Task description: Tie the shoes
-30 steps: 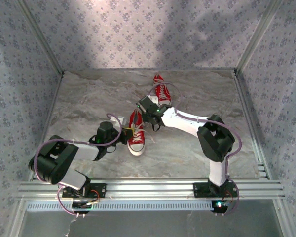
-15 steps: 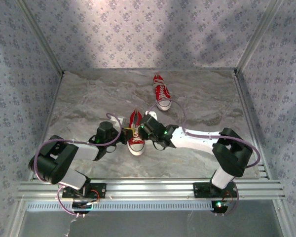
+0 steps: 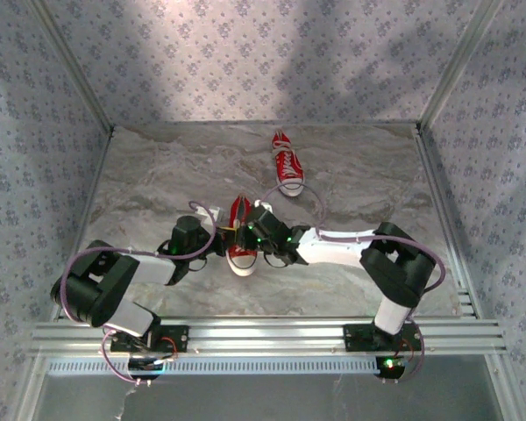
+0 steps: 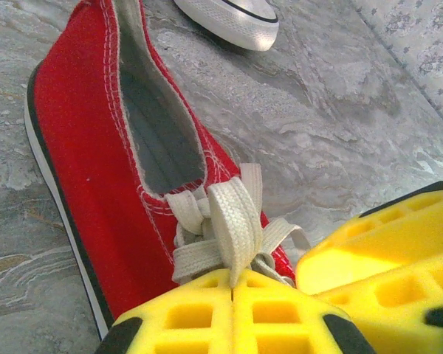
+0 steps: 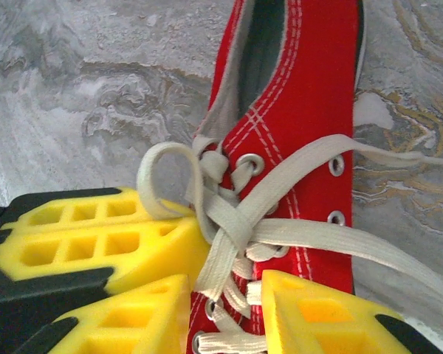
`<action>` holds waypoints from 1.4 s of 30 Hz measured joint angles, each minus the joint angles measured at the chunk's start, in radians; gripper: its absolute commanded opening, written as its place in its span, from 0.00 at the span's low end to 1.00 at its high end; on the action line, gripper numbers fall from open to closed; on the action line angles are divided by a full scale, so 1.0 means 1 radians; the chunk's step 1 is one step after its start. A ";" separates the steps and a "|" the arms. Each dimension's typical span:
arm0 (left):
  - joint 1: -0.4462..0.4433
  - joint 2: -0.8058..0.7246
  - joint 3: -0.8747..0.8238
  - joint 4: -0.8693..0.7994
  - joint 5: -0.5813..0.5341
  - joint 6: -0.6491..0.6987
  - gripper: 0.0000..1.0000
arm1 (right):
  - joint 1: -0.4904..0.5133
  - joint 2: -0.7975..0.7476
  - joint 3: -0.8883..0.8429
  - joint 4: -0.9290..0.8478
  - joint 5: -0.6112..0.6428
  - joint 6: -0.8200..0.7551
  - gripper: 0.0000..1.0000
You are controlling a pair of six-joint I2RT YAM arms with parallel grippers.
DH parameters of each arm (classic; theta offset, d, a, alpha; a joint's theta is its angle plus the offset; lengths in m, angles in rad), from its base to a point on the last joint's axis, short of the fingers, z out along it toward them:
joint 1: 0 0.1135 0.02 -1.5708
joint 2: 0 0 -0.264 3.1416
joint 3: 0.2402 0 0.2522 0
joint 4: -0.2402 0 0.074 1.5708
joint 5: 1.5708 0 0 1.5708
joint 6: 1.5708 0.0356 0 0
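The near shoe (image 3: pixel 240 239), red with white laces, lies mid-table between both grippers. The other shoe (image 3: pixel 287 163) lies farther back; its white toe (image 4: pixel 236 15) shows in the left wrist view. My left gripper (image 4: pixel 233 286) is shut on a white lace strand (image 4: pixel 232 217) that rises from the near shoe (image 4: pixel 88 169). My right gripper (image 5: pixel 225 313) is open, its yellow fingers (image 5: pixel 317 317) straddling the laced front of that shoe (image 5: pixel 310 110), just below a lace crossing (image 5: pixel 240 221). A lace loop (image 5: pixel 166 177) leads to the left gripper's fingers (image 5: pixel 96 236).
Marbled tabletop (image 3: pixel 158 175) lies inside patterned walls with aluminium rails (image 3: pixel 263 333) at the near edge. A loose lace end (image 5: pixel 406 156) trails right over the table. The two grippers almost touch over the near shoe.
My right arm has swung from beside the far shoe down to the near shoe, and its gripper now sits over the laces. The left gripper has held still on its lace.
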 measured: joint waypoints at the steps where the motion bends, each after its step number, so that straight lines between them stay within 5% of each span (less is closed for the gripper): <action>1: 0.000 0.000 0.000 0.000 0.000 0.000 0.00 | -0.002 0.002 0.000 0.000 0.000 0.001 0.32; 15: 0.003 0.005 0.000 0.008 0.000 0.000 0.00 | -0.008 0.013 0.005 0.015 -0.018 0.004 0.30; 30: 0.005 0.006 -0.002 0.018 0.001 0.000 0.00 | -0.008 0.023 0.019 0.029 -0.029 0.006 0.00; 42: 0.006 0.006 -0.002 0.018 0.001 -0.002 0.00 | -0.033 -0.026 -0.007 -0.053 -0.023 -0.074 0.00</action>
